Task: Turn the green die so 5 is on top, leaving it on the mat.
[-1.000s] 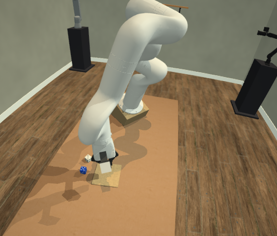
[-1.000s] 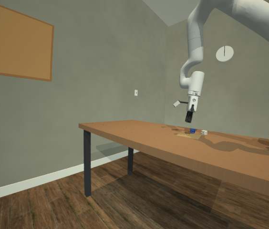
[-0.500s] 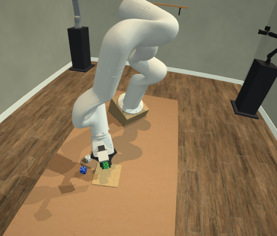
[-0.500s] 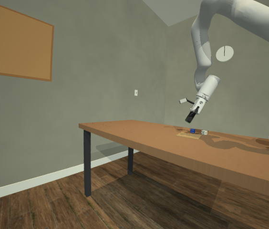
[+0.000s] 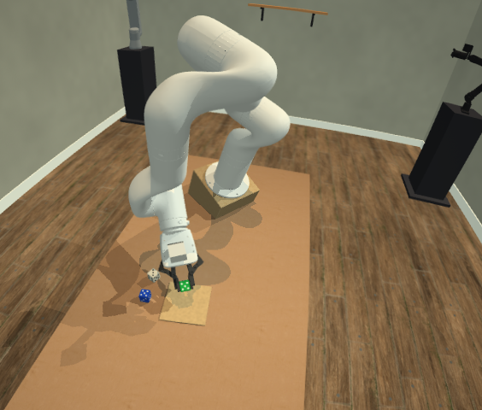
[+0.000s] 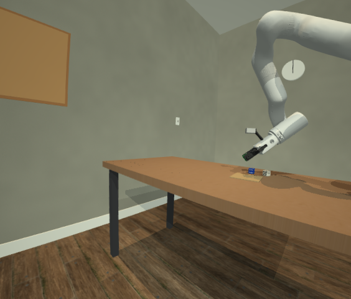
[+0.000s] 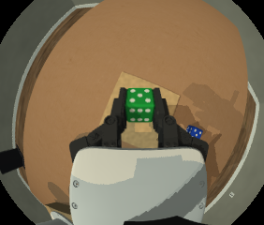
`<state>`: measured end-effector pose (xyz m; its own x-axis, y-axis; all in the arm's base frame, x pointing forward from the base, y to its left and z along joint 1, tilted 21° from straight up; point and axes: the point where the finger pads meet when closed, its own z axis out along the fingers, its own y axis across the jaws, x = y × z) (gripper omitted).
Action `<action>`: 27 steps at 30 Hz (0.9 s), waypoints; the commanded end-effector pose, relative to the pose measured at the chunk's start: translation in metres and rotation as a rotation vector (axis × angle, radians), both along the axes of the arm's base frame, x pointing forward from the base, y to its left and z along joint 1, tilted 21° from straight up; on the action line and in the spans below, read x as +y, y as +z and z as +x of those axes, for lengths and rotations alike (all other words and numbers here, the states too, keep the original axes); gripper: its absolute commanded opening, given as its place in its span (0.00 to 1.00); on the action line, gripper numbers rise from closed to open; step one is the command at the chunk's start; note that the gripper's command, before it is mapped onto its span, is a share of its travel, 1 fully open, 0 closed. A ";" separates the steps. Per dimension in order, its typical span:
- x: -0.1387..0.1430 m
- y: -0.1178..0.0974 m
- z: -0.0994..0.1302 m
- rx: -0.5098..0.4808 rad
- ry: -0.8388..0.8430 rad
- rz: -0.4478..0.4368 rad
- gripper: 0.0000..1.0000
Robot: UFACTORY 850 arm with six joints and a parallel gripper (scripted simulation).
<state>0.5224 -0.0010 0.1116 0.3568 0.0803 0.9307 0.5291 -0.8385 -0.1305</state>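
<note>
White arm arched high, its tilted end effector [image 5: 184,284] [image 6: 246,157] [image 7: 139,96] partly open, clamped on the green die [image 5: 184,285] [image 6: 244,156] [image 7: 139,104].

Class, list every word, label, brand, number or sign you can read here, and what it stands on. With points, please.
No words, labels, brands or written numbers are legible.
Green die [image 5: 184,285] [image 7: 139,104]: five pips on one face, six on another.
Blue die [image 5: 144,295] [image 6: 251,170] [image 7: 194,132]: pips, too small to count surely.
Wall clock [image 6: 293,70]: no readable numerals.
</note>
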 end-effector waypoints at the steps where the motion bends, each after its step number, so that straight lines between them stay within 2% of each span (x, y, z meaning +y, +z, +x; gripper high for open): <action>1: 0.002 -0.001 0.001 -0.127 -0.011 0.077 0.27; 5: 0.001 -0.001 0.000 -0.165 -0.018 0.100 0.27; 15: 0.001 -0.003 0.001 -0.169 -0.019 0.103 0.27; 27: 0.008 -0.023 0.005 -0.169 -0.019 0.103 0.27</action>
